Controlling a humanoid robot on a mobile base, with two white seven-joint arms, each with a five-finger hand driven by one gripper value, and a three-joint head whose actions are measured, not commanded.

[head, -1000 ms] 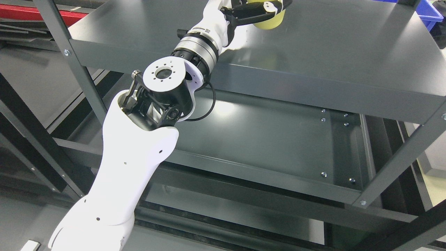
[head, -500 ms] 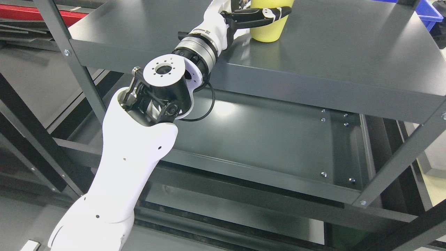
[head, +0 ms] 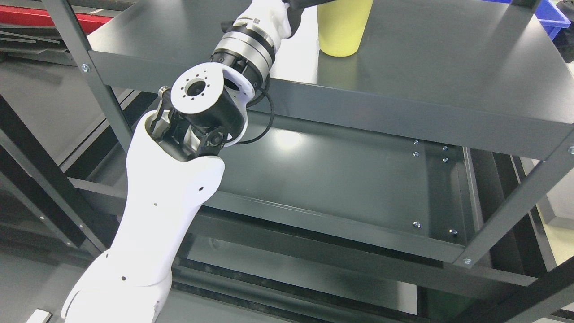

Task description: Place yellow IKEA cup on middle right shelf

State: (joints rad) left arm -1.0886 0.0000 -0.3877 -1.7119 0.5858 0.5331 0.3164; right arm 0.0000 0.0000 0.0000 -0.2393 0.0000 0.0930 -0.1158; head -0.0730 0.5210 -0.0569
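We see a pale yellow cup [head: 343, 28] on a dark grey shelf [head: 448, 67], our arm [head: 166, 211] white with black and silver joints, a blue bin [head: 554, 15].

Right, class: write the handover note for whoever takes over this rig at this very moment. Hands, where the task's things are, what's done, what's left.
Left hand: mostly cut off by the top edge of the head view; only the left wrist and forearm show, reaching up over the shelf. Whether its fingers are open or closed cannot be seen.
Right hand: not in view.
Yellow cup: upright on the grey shelf, base resting on the surface, its top out of frame.
Done: cup looks set down on the shelf.
Left: confirm the hand is clear of the cup, then pull the arm back without knocking it.
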